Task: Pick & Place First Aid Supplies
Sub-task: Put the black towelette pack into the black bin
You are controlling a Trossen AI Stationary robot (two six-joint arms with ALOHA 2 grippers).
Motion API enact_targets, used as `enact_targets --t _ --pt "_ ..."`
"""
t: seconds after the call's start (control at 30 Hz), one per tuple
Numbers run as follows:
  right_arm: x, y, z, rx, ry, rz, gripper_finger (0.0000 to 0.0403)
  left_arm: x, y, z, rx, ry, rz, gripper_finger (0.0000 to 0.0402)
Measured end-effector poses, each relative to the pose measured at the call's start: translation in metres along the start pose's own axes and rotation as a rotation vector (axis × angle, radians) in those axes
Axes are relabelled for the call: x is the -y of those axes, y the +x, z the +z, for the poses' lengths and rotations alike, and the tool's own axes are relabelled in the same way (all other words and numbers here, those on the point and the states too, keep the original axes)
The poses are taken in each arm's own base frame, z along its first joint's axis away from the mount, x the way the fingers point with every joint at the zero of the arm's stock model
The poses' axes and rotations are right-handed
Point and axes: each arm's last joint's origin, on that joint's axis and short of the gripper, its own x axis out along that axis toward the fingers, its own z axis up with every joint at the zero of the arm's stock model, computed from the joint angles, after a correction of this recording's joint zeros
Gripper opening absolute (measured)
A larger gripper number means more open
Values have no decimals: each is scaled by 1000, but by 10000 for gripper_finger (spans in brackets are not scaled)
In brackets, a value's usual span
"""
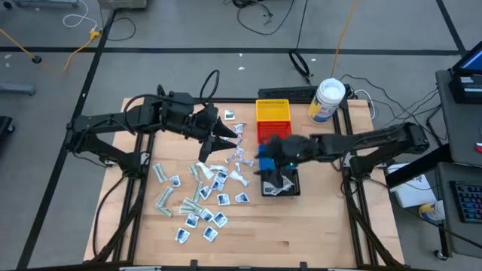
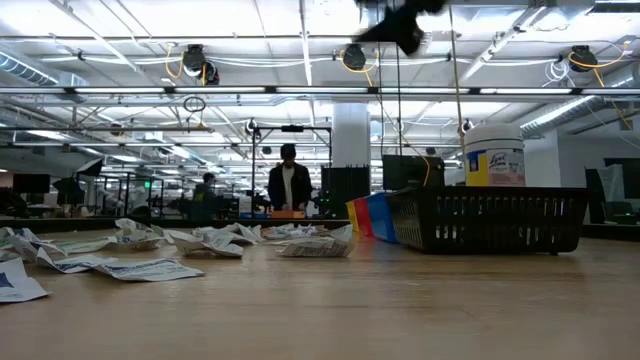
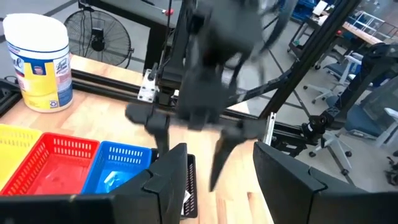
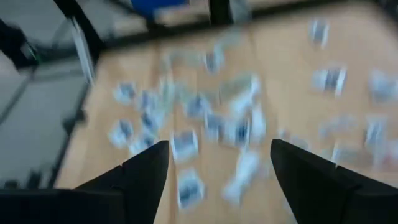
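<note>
**Desk:** What can't be made out?

**Photographer:** The right wrist view is smeared, so the first aid supplies point(image 4: 236, 130) read only as pale blotches on the wooden table point(image 4: 292, 74). In the low view only the right gripper shows, cut off at the top edge, and the black bin point(image 2: 487, 220) hides most of the coloured bins behind it. The big white jar point(image 1: 327, 100) stands at the table's far edge.

**Desk:** And the grippers?

**Photographer:** The right gripper point(image 4: 217, 168) hangs above the black bin point(image 1: 280, 183), fingers spread wide with nothing between them. The packets point(image 1: 199, 197) lie scattered on the table's left half, apart from those fingers. The left gripper point(image 1: 215, 133) sits over the far edge of the scatter, well above the nearest packets; its fingers point(image 3: 168, 180) stand partly apart, and I cannot tell whether anything is pinched between them.

**Desk:** Anything in the bins?

**Photographer:** A pale packet shows inside the blue bin point(image 3: 118, 165); the red bin point(image 3: 53, 162) and yellow bin point(image 1: 273, 113) sit alongside.
</note>
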Motion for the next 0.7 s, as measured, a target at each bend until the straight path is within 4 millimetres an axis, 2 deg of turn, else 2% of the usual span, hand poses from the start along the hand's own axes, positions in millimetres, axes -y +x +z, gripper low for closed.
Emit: enact_targets --t 0.17,0.3,0.4,0.7 --pt "-7 -22 50 181 -72 3 279 0 0 0 1 1 0 189" --pt "-7 -38 76 280 -96 -34 279 0 0 0 4 -9 7 189" --pt "-7 -43 83 308 -108 -32 279 -3 0 -2 -12 -112 67 189" --pt "-7 -42 82 301 -139 -37 279 -50 -17 -9 -86 -450 295 189"
